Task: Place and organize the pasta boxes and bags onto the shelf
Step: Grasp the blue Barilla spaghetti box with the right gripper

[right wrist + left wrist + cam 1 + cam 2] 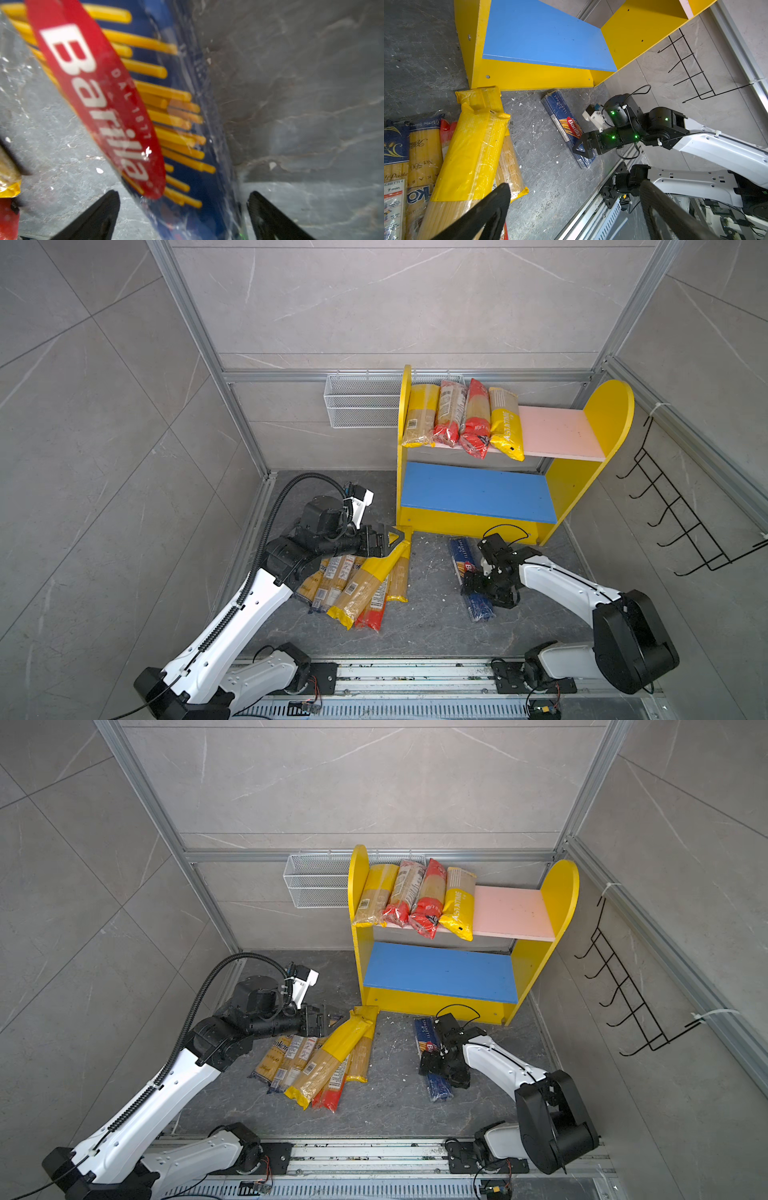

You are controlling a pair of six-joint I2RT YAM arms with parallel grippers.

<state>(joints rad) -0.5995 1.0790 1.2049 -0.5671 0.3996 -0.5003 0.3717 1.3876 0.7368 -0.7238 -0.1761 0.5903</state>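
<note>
Counting four packets [461,418] side by side on the pink board [557,431] of the shelf [606,414], the task is judged under half done: the blue board [473,489] is bare, a pile [357,585] is left on the floor [432,622], and a blue packet [459,549] lies apart, its long axis running from the shelf's foot toward the robot's base. It is straddled by the right gripper [582,148], jaws fully spread and nothing held. The left gripper [394,540], likewise wide and empty, is held over the pile's far end.

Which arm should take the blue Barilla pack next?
Right. The right gripper is open over the blue pack, with a finger on either side in its wrist view. The left gripper, also open, is over at the yellow pile, apart from that pack.
</note>
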